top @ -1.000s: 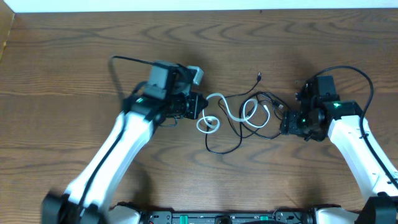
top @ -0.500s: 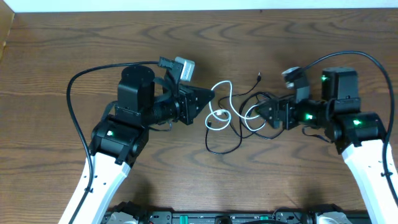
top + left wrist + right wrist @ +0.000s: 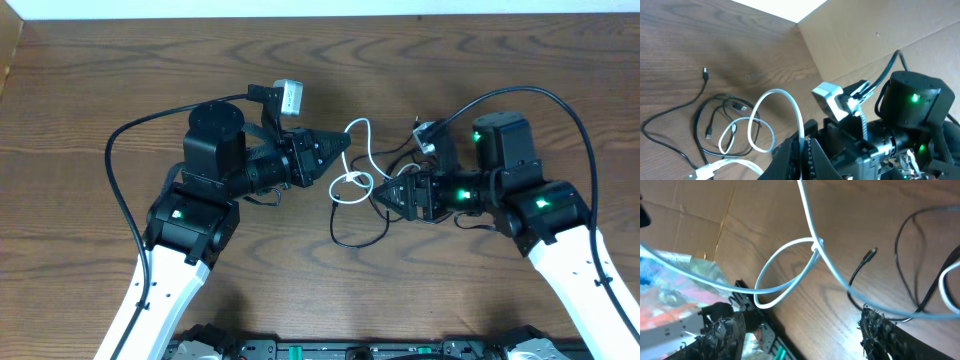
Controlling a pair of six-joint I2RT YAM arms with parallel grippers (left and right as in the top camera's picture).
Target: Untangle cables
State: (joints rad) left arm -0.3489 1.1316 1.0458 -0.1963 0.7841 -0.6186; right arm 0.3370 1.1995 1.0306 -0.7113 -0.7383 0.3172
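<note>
Left gripper [image 3: 803, 146] is clenching the thin white cable [image 3: 796, 111]; right gripper [image 3: 380, 194] is hovering just beside it, fingers spread. Thin black cords [image 3: 705, 75] are lying tangled with it mid brown wooden table [image 3: 100, 80], nearer the far edge.

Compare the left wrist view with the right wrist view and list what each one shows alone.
Only the left wrist view shows the left tool, shut on the white cable, with the right arm opposite. Only the right wrist view clearly shows the right tool open with its fingers wide apart. Both show the white cable, black cables and the wooden table.
</note>
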